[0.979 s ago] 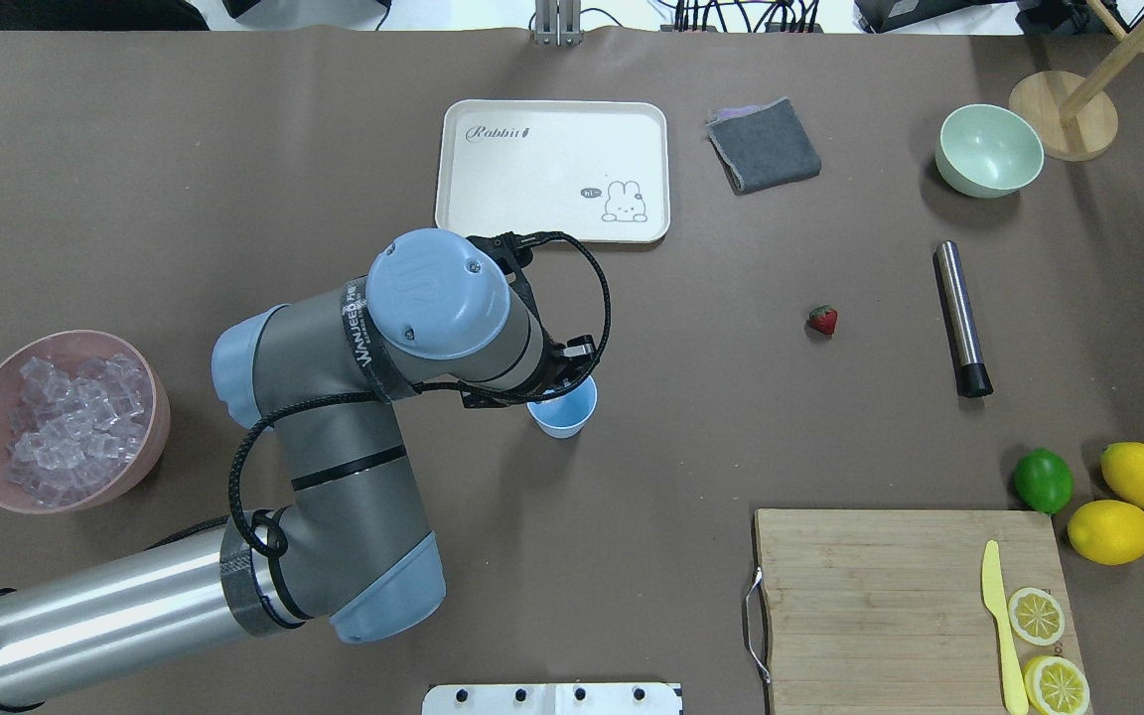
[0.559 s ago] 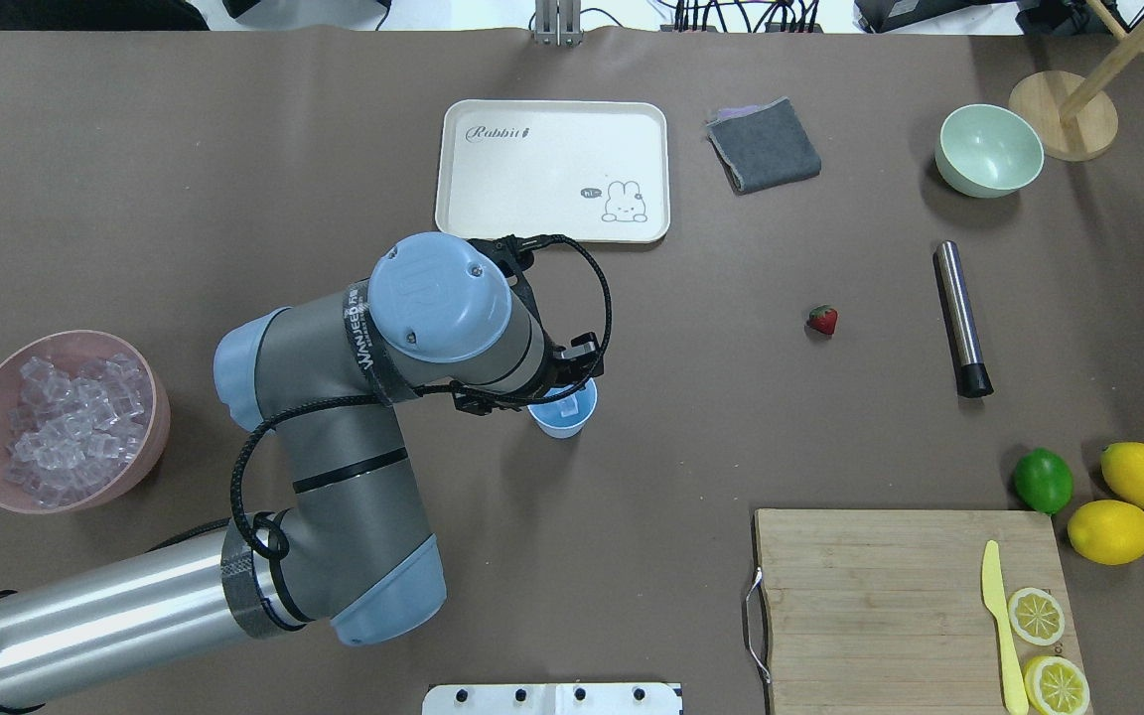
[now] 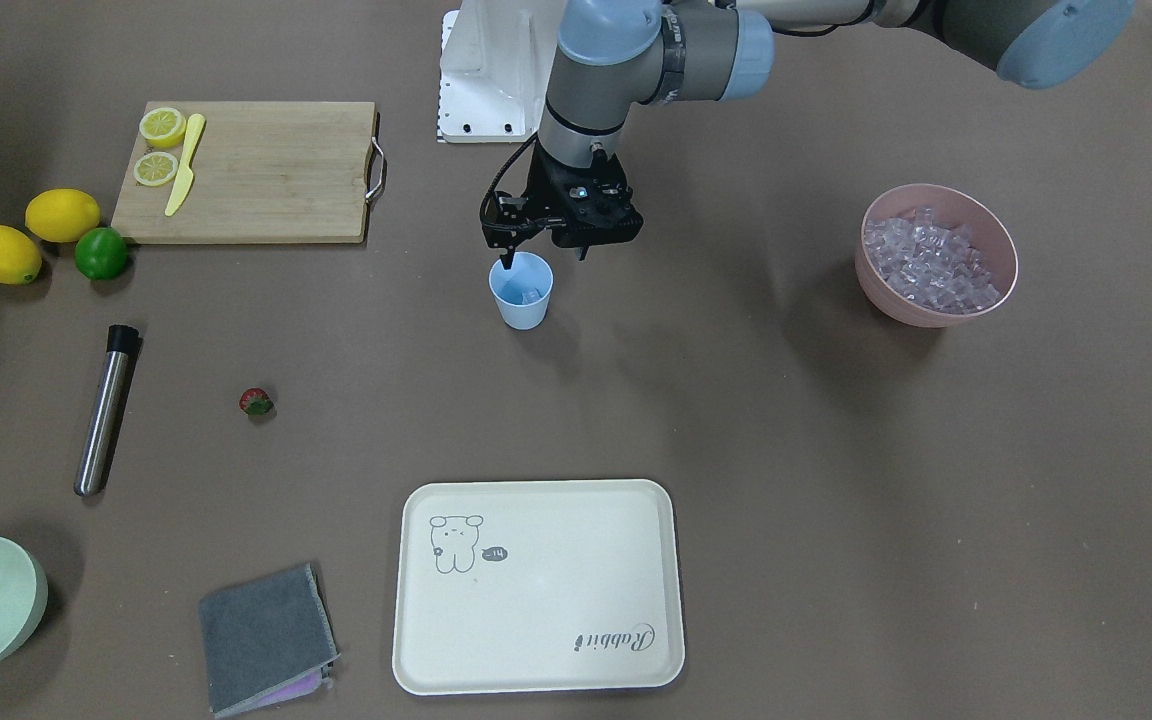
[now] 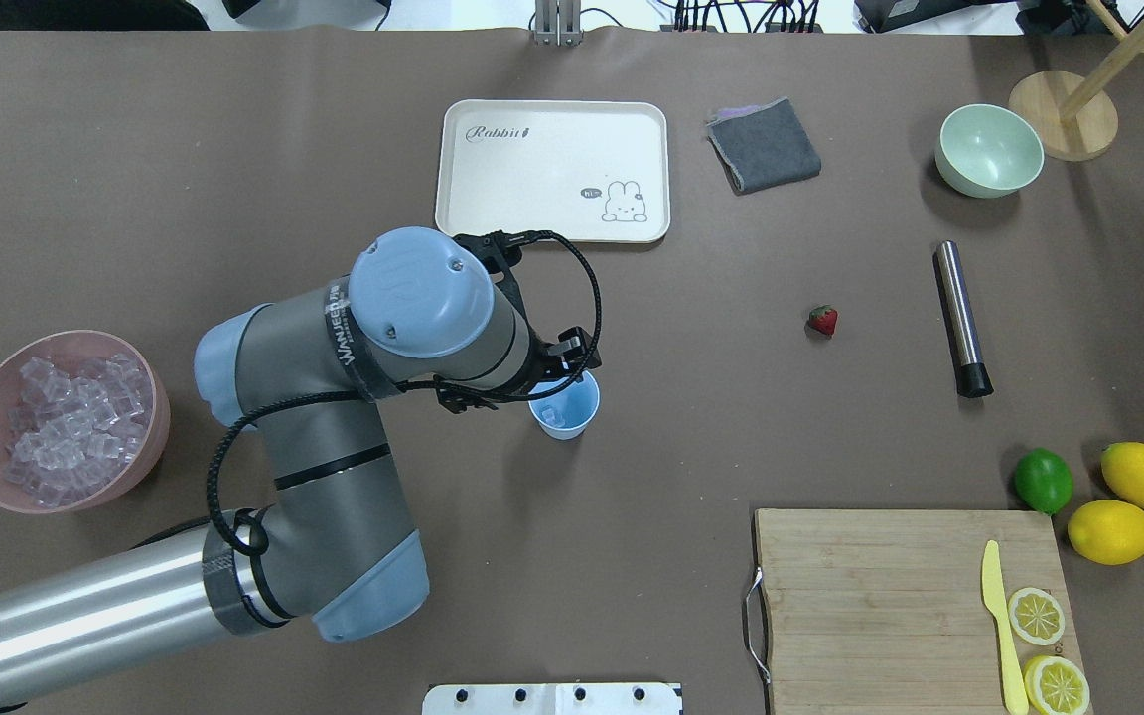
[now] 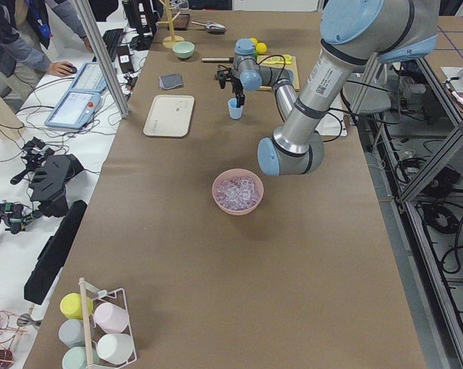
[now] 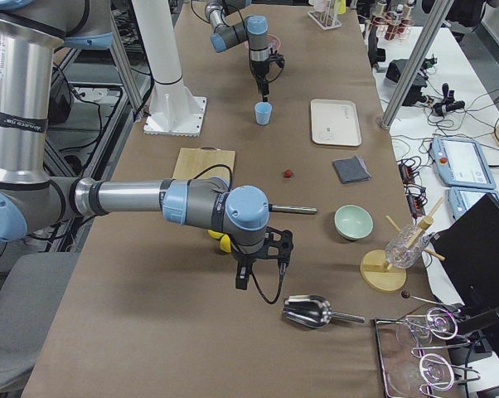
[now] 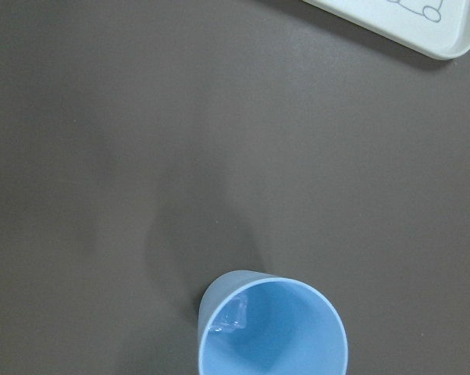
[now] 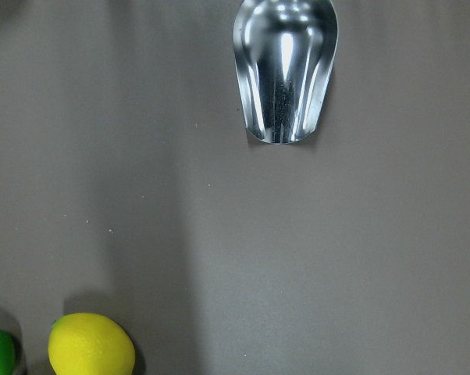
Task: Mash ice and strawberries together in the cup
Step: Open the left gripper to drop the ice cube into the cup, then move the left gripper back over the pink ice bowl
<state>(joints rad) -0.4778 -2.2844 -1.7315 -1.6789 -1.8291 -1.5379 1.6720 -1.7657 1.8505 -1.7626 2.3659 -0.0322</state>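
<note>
The left gripper (image 3: 546,258), jaws spread wide and empty, hovers over the tapered blue plastic cup (image 3: 522,300); a clear ice cube (image 7: 233,316) hugs its wall at nine o'clock.

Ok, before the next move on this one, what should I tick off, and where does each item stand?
1. The cup upright on the table: ok.
2. Some ice in the cup: ok, at least one cube lies inside.
3. The left gripper open and empty: ok, fingers spread above the cup's rim.
4. The strawberry in the cup: not ok, it lies on the table, apart from the cup.
5. The right gripper open or shut: open.
</note>
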